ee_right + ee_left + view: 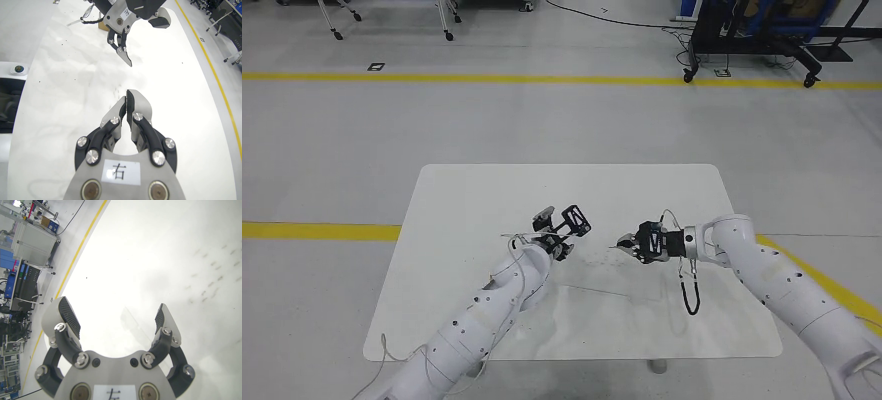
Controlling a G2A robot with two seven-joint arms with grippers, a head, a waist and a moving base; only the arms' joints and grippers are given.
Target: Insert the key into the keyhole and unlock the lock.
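Observation:
My left gripper (562,220) hangs open over the middle of the white table (572,190). Its ribbed pads (69,315) stand wide apart with nothing between them (113,302). My right gripper (624,241) is a short way to its right, pointing at it, and is shut. Its pads (130,106) meet at the tip (126,94) and hold a thin key between them. From the right wrist the left gripper (144,42) faces me, open. A small tan object (103,25) lies on the table behind the left gripper, mostly hidden by it.
Faint dark scuff marks (211,279) dot the tabletop between the grippers. A black cable loop (689,290) hangs from the right arm. Yellow floor lines (542,77) run past the table, and wheeled carts (752,40) stand far behind.

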